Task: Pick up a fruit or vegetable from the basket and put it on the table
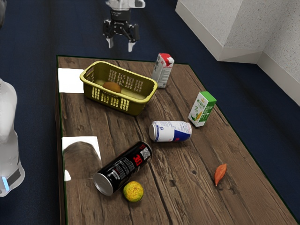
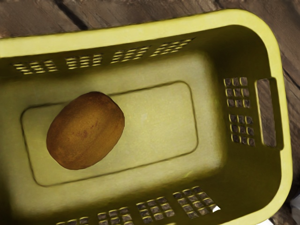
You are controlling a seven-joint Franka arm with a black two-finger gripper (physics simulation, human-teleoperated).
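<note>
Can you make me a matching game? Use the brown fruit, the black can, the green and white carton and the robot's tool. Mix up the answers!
Things:
1. Brown fruit
2. Black can
3. Green and white carton
4. Tool

Places and states:
A. Standing upright on the table
B. Open, up in the air
C. Inside the yellow basket
D. Lying on its side

Right pairs: 1-C, 2-D, 3-A, 4-B

Office-like room: dark blue carpet (image 1: 248,96), speckled pale walls (image 1: 211,21), baseboard (image 1: 240,55).
</note>
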